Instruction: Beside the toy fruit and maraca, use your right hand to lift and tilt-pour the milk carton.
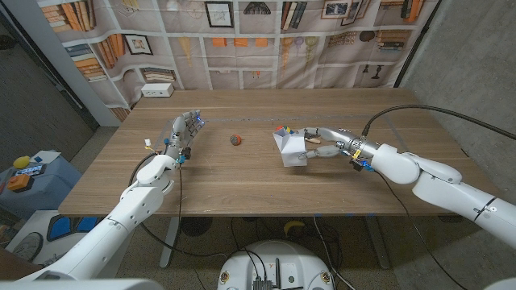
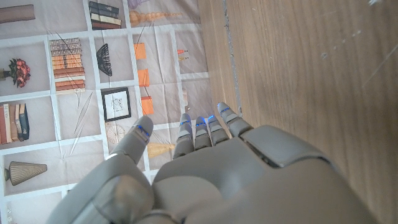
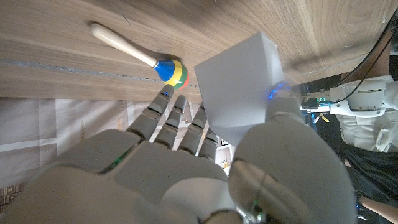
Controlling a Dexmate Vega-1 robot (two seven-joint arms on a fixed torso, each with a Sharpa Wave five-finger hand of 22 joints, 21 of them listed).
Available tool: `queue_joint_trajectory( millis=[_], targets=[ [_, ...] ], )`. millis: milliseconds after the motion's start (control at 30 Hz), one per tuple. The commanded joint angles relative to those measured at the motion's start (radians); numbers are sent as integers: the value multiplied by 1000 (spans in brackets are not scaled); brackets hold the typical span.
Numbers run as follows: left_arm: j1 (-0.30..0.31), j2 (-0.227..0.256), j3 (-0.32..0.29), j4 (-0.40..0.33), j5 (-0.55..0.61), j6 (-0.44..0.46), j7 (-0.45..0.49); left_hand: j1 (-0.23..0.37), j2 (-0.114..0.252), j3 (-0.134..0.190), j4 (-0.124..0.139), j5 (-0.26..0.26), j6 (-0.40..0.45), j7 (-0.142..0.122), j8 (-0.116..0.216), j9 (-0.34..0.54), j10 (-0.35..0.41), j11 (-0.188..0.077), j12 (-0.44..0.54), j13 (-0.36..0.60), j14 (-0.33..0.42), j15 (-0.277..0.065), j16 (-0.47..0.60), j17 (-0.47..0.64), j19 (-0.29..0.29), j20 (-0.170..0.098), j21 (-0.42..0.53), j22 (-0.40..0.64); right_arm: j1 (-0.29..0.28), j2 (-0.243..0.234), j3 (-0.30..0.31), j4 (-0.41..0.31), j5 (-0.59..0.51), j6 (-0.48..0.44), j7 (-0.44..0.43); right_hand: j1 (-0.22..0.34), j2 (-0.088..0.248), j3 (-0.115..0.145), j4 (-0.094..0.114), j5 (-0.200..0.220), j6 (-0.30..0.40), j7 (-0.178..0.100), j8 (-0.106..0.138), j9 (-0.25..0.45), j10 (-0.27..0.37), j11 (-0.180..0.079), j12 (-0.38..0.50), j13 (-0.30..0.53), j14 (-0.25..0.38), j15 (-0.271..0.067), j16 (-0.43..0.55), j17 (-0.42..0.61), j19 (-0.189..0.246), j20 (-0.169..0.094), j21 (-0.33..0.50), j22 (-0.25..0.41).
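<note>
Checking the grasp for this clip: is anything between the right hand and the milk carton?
No. The right hand already grips the milk carton, fingers and thumb directly on its sides. The maraca lies beside it on the table, not between them.

Toy fruit (image 1: 235, 139) sits mid-table (image 1: 242, 189). Right of it, the milk carton (image 1: 291, 148) hangs tilted in the right hand (image 1: 318, 145), the maraca (image 1: 281, 128) just behind. The left hand (image 1: 181, 134) stands left of the fruit.
</note>
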Motion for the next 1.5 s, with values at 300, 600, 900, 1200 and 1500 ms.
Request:
queue_joint_trajectory(
  millis=[300,600,900,1200,1500],
  targets=[
    [6,5,-7,-8,-10,5,-4,11,66,0,-9,-3,2,1,3,2,0,-3,3,2,-2,2,6,3,0,4,4,1,51,65,-69,107,-53,54,-30,1,4,-3,1,2,14,2,1,2,17,-1,-1,6,10,-87,5,4,2,-6,-1,4],
    [9,5,-10,-7,-12,-3,-10,11,66,-1,-10,-3,3,2,3,2,0,-4,3,2,-2,2,7,3,0,4,5,1,58,78,-85,127,-74,56,-48,-2,6,-4,3,1,15,1,0,1,18,-2,-1,7,13,-86,6,6,-1,-7,-2,4],
    [-6,-1,-3,12,-15,-5,-28,12,67,-2,-10,-3,4,1,4,2,2,-4,4,2,-2,2,7,3,2,7,6,1,57,82,-94,138,-84,54,-62,-3,6,-4,3,1,21,-1,1,1,16,-2,-2,7,12,-85,6,7,-1,-9,-2,5],
    [-34,-5,6,35,-13,0,-46,12,67,-3,-11,-3,5,1,4,2,2,-4,4,2,-1,2,8,3,2,7,6,1,74,88,-110,162,-99,63,-62,-3,6,-5,2,1,21,0,0,1,14,-4,-5,6,9,-83,5,8,-1,-10,-2,5],
    [-37,-10,9,44,-15,0,-46,13,68,-3,-11,-3,6,2,4,2,3,-4,5,2,-2,2,8,3,2,8,7,1,89,99,-123,185,-101,71,-63,-3,6,-5,2,1,21,-1,-1,1,11,1,-9,4,8,-76,5,10,-1,-13,-3,5]
  ],
)
